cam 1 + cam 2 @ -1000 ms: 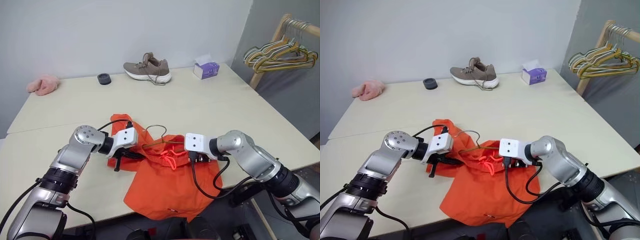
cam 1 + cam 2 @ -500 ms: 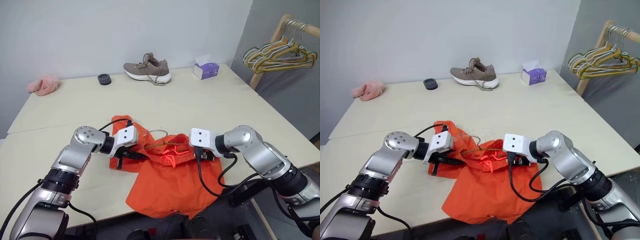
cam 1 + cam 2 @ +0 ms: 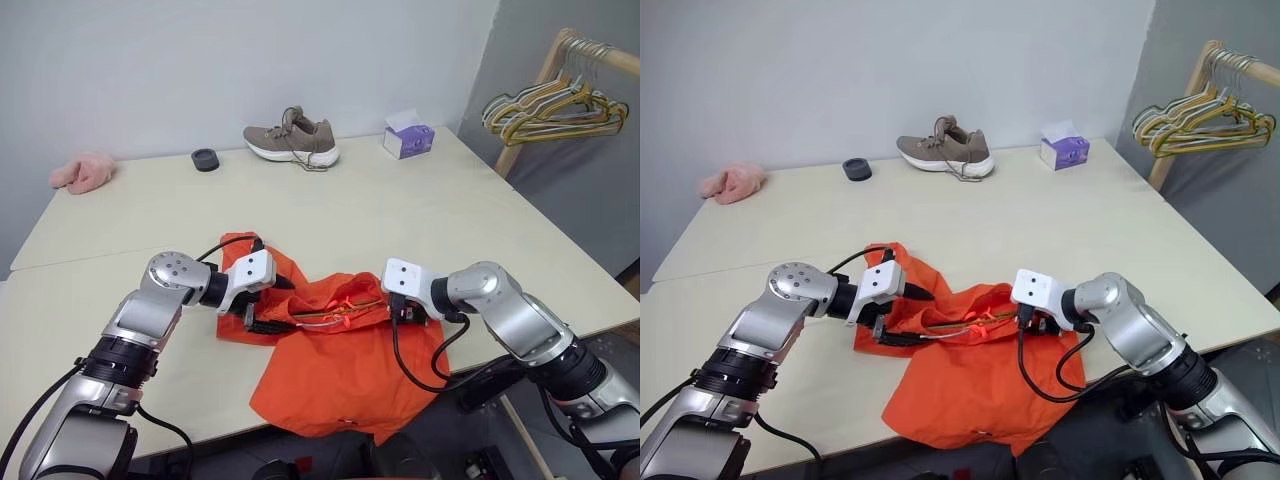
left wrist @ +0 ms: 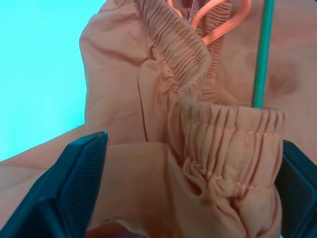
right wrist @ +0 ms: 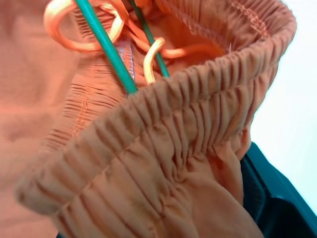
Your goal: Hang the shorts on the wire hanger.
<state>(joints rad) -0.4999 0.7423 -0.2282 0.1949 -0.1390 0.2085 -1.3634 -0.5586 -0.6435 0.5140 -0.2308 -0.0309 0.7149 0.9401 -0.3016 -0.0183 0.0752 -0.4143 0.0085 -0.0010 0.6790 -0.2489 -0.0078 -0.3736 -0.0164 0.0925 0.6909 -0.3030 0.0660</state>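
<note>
The bright orange shorts [image 3: 340, 370] lie crumpled at the table's front edge, one leg hanging over it. The thin green wire hanger [image 3: 952, 325] runs through the gathered waistband; its wire also shows in the wrist views [image 4: 261, 54] [image 5: 106, 47] beside the drawstring loop [image 5: 74, 22]. My left gripper [image 3: 275, 305] is at the shorts' left end, open, its fingers [image 4: 69, 183] spread wide with the waistband lying between them. My right gripper [image 3: 408, 315] is at the right end, shut on a bunch of waistband elastic [image 5: 163, 163].
At the table's far side stand a grey-brown shoe [image 3: 290, 138], a purple tissue box [image 3: 408, 140] and a small black round thing [image 3: 205, 158]. A pink cloth [image 3: 80, 172] lies far left. A wooden rack with several hangers [image 3: 545, 100] stands right of the table [image 3: 420, 220].
My left gripper has opened and let go of the shorts. The hanger's hook, which stood up above the waistband, has tipped down flat against its front. The waistband has stretched out flatter between the grippers.
</note>
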